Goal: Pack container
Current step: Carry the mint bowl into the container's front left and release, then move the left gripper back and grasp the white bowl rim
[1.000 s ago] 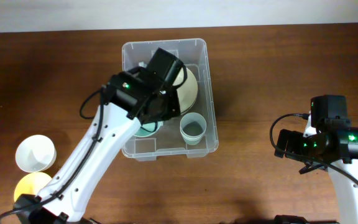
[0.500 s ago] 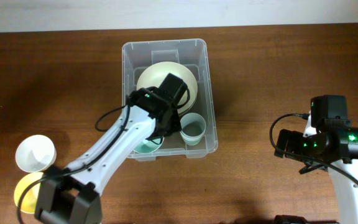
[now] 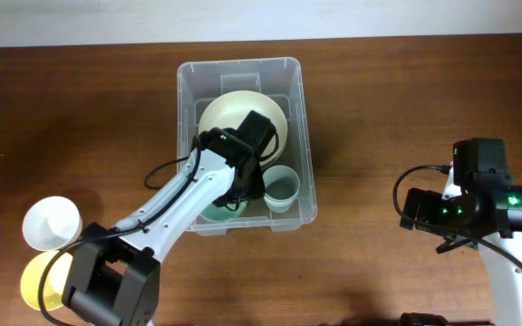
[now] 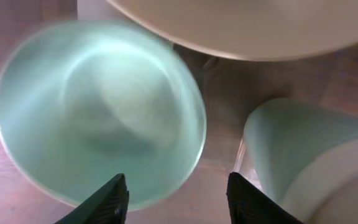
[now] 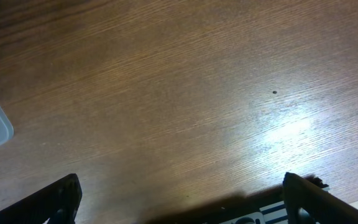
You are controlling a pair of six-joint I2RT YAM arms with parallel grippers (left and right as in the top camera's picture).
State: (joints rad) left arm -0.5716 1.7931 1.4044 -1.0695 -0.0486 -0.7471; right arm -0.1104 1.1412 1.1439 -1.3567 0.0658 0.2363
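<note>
Container point(image 3: 243, 65) sits at mid-table, upright, well apart from the right arm. Inspection of its contents: a large cream bowl point(image 3: 229, 113) fills the far half, a mint cup point(image 3: 282, 187) stands in the near right corner, and a green bowl point(image 4: 98, 112) lies at the near left, just beside the cup. The change I note is at the left gripper point(image 4: 176, 193). A second ago it was carried higher across the bin with its fingers closed at the green bowl. Now it is lowered inside and its fingers stand parted, with the bowl below them, blurred in the wrist view. I judge the bowl released and settling on the bin floor, though I cannot tell whether it has come fully to rest. That would make three items packed. A white cup point(image 3: 51, 223) and a yellow cup point(image 3: 39, 279) stand on the table at the left, touching or nearly so, and I take them as the remaining work. The right gripper point(image 5: 179, 199) is unchanged, spread wide over bare table point(image 5: 185, 93), holding nothing. Risk noted: lifting out past the cream bowl's rim needs care.
</note>
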